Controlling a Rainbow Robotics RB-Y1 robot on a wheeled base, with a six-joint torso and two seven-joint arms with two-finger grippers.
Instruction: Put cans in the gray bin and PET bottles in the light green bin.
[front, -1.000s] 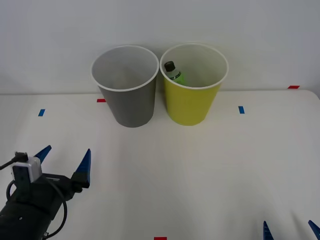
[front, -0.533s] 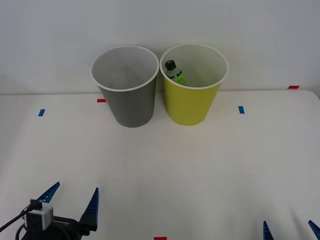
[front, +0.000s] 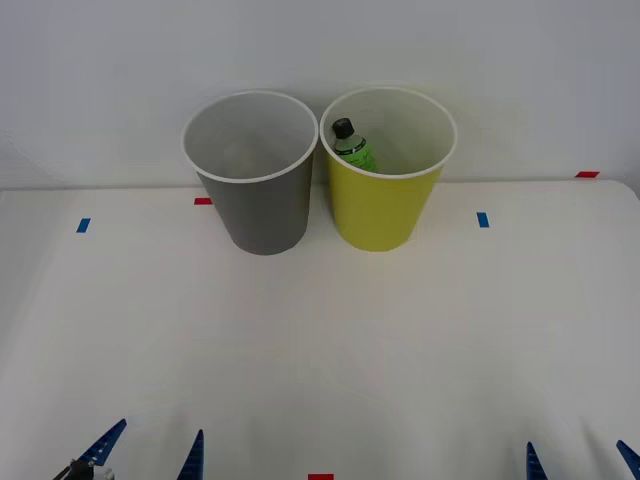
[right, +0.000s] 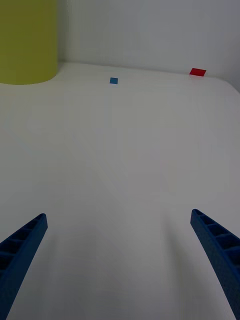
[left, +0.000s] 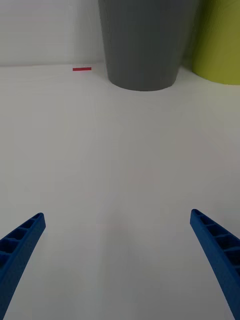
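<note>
Leaning inside the light green bin (front: 385, 215) beside the gray bin (front: 255, 205), the PET bottle (front: 351, 146) looks sorted, both hands (front: 150, 458) (front: 580, 462) spread empty low over the table (front: 330, 340); seemingly only an overlooked can threatens

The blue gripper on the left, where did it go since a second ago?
The left gripper pulled back toward the robot, open and empty, down to the table's near edge. The right gripper stayed parked, open. The bottle stayed in the green bin, beside the gray bin.
</note>
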